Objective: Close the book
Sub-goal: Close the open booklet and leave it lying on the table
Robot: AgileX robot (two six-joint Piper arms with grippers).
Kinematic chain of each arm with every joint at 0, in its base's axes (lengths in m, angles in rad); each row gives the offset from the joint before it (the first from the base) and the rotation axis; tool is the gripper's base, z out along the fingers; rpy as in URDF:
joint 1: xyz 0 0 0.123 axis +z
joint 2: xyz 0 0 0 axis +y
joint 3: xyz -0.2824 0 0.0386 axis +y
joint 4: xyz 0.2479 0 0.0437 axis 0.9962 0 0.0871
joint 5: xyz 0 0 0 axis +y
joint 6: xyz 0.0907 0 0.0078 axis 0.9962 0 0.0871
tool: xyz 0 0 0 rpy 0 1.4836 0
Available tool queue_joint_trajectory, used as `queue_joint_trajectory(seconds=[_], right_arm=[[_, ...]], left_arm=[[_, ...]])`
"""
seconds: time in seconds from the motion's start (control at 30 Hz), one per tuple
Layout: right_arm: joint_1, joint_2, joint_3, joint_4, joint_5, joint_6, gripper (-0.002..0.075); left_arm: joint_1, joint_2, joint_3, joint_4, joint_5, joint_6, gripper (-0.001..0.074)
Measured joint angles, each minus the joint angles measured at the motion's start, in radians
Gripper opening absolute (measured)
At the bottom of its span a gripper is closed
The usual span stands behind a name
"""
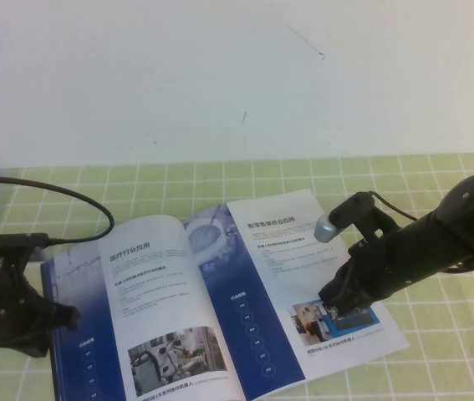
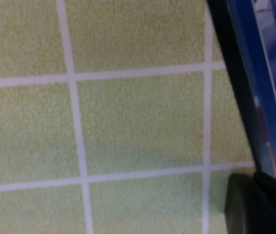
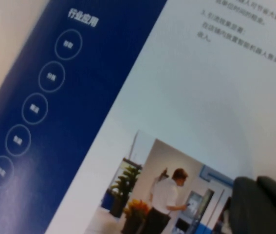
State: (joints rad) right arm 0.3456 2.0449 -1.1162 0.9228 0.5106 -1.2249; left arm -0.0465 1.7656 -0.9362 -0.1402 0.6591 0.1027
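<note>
The book [image 1: 220, 292] lies open and flat on the green checked cloth, showing blue-and-white pages with text and photos. My left gripper [image 1: 68, 317] sits low on the cloth just off the book's left edge, fingers together; in the left wrist view its dark fingertips [image 2: 259, 204] lie beside the book's blue edge [image 2: 269, 73]. My right gripper [image 1: 330, 307] is down over the lower part of the right-hand page, fingers shut with nothing between them. In the right wrist view the right gripper [image 3: 257, 202] rests at the page [image 3: 186, 97] near a photo of a man.
Green checked cloth [image 1: 445, 351] covers the table, with a white wall behind it. A black cable [image 1: 69, 196] loops from the left arm over the cloth behind the book. The right arm's grey wrist camera [image 1: 328, 225] hangs above the right page.
</note>
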Motion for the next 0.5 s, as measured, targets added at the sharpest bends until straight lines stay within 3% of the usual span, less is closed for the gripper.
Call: queue_joint_trajectory(seconds=[0.13, 0.5], right_arm=[[0.0, 0.002, 0.0, 0.0, 0.0, 0.004, -0.0003], [0.0, 0.004, 0.0, 0.0, 0.001, 0.006, -0.0003]], left_arm=[[-0.013, 0.002, 0.0, -0.028, -0.023, 0.0, -0.0004], [-0.177, 0.013, -0.007, -0.061, -0.112, -0.018, -0.0004]])
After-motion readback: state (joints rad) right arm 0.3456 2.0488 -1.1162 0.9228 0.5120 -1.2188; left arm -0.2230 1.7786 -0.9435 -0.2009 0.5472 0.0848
